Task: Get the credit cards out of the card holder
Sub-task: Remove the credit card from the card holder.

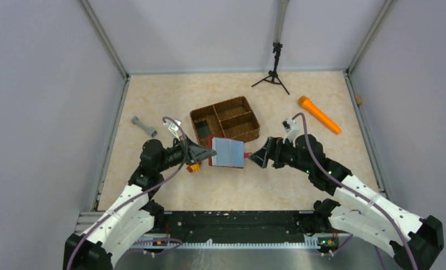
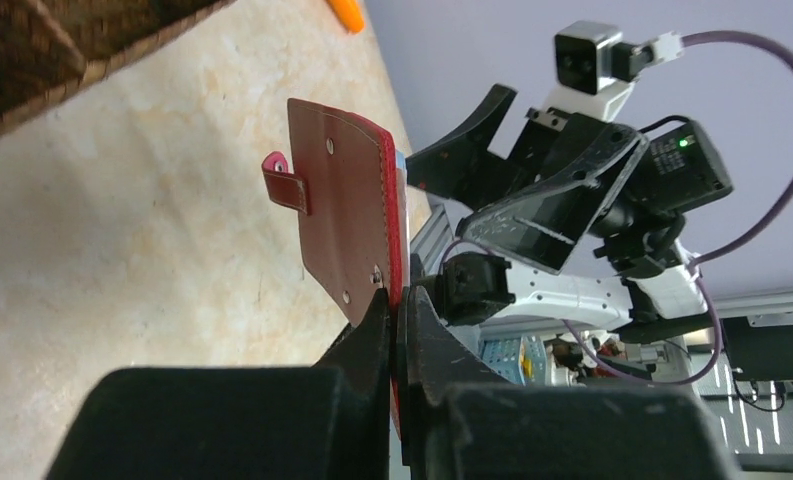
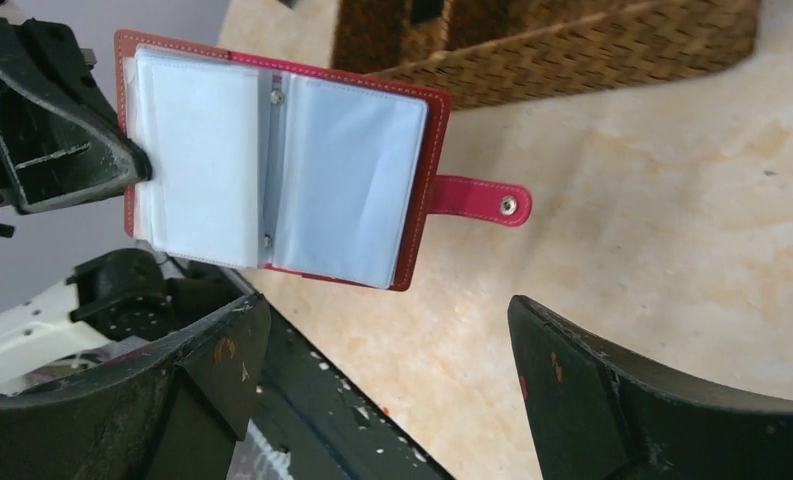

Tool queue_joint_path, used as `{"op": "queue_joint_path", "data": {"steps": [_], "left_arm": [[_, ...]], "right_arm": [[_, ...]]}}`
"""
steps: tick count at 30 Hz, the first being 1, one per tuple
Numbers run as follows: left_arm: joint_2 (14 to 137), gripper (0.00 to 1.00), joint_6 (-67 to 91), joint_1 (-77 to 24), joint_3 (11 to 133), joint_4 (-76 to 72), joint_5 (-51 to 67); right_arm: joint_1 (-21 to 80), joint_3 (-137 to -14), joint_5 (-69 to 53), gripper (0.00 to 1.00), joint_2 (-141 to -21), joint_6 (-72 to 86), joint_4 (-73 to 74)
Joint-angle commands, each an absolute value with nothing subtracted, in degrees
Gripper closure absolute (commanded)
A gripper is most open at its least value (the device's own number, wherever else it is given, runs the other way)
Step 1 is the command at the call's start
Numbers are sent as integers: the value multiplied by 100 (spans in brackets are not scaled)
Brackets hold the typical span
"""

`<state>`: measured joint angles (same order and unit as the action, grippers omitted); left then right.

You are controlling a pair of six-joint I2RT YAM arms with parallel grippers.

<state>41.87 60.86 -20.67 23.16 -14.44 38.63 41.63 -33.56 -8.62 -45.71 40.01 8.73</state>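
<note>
Pale marbled surface [image 1: 237,194] is stretching between grey walls, and a divided wicker basket [image 1: 225,119] is sitting near its middle. Just in front of that basket I am holding the dark red card holder [image 1: 227,152] spread open. My left gripper [image 2: 397,312] is pinching it at its left edge, jaws narrowed hard onto the leather. The pale blue sleeves [image 3: 347,175] are facing my right wrist camera; I cannot tell whether any credit cards are sitting in them. The strap tab [image 3: 477,198] is sticking out toward my right gripper [image 3: 382,340], whose jaws are standing wide apart, close to the tab and touching nothing. A small orange-yellow toy [image 1: 194,167] is lying on the surface just below my left gripper. An orange flashlight [image 1: 319,114] is lying off to the right, well apart from the basket. A black tripod [image 1: 274,73] is standing by the far wall.
</note>
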Motion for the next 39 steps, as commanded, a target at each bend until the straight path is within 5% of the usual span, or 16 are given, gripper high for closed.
{"op": "queue_joint_path", "data": {"steps": [1,19,39], "left_arm": [[4321,100,6045,-2422,2020,-2155,3530],[6669,100,6116,-3816,1756,-3963,2451],[6977,100,6021,-3894,1831,-4125,2555]], "right_arm": [[4210,-3502,-465,11,-4392,3604,1598],[4696,-2888,-431,12,-4929,3851,1010],[5417,-3044,-119,19,-6691,4081,-780]]}}
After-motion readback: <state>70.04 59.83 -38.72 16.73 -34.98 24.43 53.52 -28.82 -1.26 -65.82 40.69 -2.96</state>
